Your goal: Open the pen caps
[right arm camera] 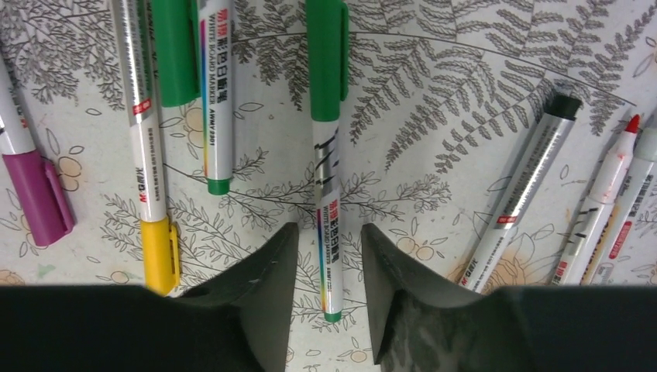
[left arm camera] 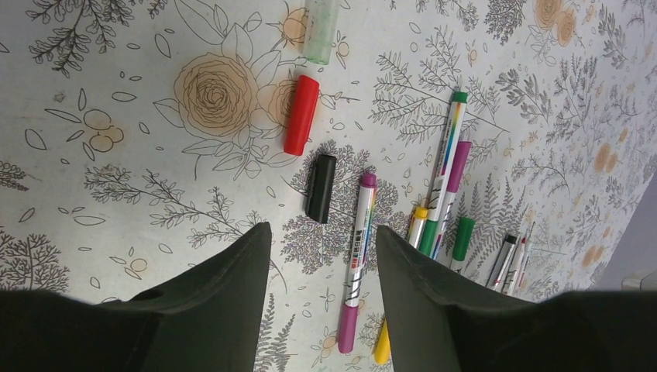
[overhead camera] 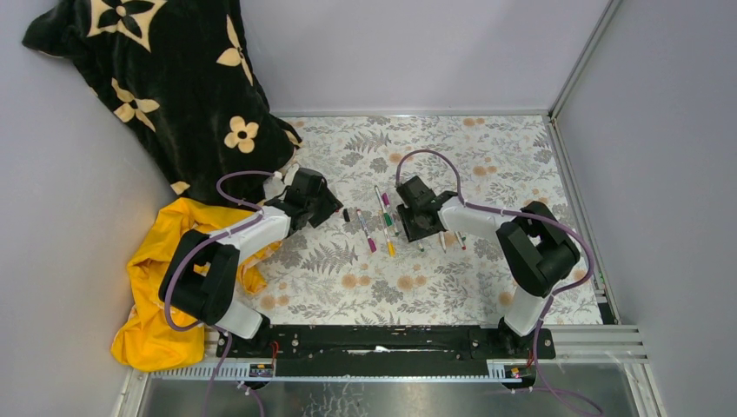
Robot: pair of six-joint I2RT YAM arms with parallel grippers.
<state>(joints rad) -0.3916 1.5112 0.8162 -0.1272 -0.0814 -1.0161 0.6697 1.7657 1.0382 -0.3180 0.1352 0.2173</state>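
Observation:
Several pens (overhead camera: pixel 382 228) lie side by side on the floral cloth between my two grippers. My left gripper (left arm camera: pixel 321 236) is open above the cloth. A magenta-capped pen (left arm camera: pixel 358 256) lies below the gap between its jaws. Just ahead of it lie a loose black cap (left arm camera: pixel 321 187) and a loose red cap (left arm camera: pixel 300 114). My right gripper (right arm camera: pixel 327 236) is open and straddles the barrel of a green-capped pen (right arm camera: pixel 328 163), with a gap on each side. A yellow-capped pen (right arm camera: pixel 147 155) and another green-capped pen (right arm camera: pixel 209 93) lie to its left. An uncapped black pen (right arm camera: pixel 527 182) and an uncapped red pen (right arm camera: pixel 608 186) lie to its right.
A black blanket with cream flowers (overhead camera: pixel 165 78) is heaped at the back left. A yellow cloth (overhead camera: pixel 161 295) lies by the left arm's base. A pale green translucent object (left arm camera: pixel 320 31) lies beyond the red cap. Grey walls close in the back and both sides.

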